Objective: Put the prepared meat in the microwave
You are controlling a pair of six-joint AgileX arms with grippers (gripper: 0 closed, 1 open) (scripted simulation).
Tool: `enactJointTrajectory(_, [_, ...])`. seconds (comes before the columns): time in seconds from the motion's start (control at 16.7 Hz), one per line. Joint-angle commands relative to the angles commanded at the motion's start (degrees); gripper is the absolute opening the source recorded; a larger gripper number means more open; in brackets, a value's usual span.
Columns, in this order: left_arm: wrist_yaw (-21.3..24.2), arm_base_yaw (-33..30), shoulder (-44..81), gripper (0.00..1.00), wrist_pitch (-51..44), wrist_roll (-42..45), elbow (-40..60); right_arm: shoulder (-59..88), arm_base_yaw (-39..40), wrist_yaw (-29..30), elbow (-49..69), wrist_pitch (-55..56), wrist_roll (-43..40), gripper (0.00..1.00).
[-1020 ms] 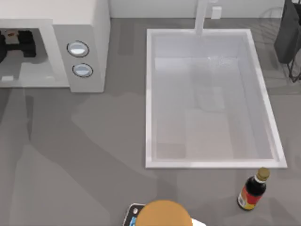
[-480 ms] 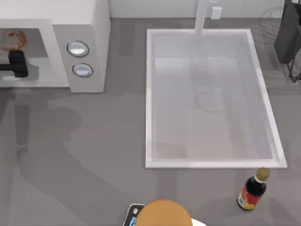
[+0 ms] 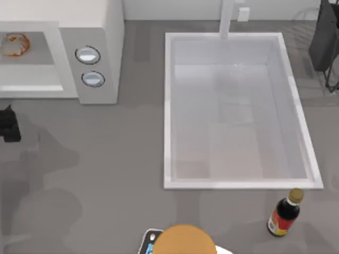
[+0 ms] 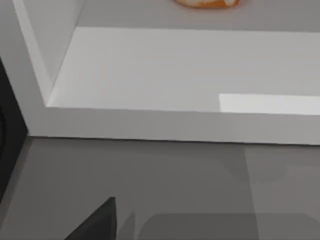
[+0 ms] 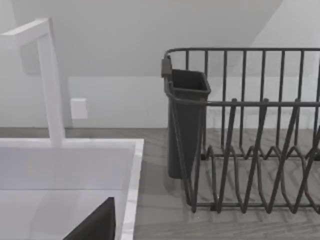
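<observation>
Withdrawn from the microwave point(image 3: 100, 32) since half a second ago, the left gripper point(image 3: 8, 124) now sits at the table's left edge, nearer than the cavity; whether its fingers are parted I cannot tell. Prepared meat point(image 3: 14, 44) rests inside, seemingly toward the back.

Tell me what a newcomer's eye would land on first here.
The glazed meat sitting alone inside the open microwave at the table's far left, with the left gripper on the table side just outside the cavity. Next, the big white sink in the middle, and the dark bottle standing near its front right corner.
</observation>
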Motion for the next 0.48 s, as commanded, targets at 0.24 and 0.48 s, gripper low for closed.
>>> enactJointTrajectory(0.24, [0.5,0.6,-1.7,1.0,1.7,0.2,-2.7,0.0,0.0,0.0,0.0,0.0,0.0,1.0])
enactJointTrajectory(0.48, [0.5,0.2,-2.2,1.0,0.7,0.1,-2.3,0.0,0.0,0.0,0.0,0.0,0.0,1.0])
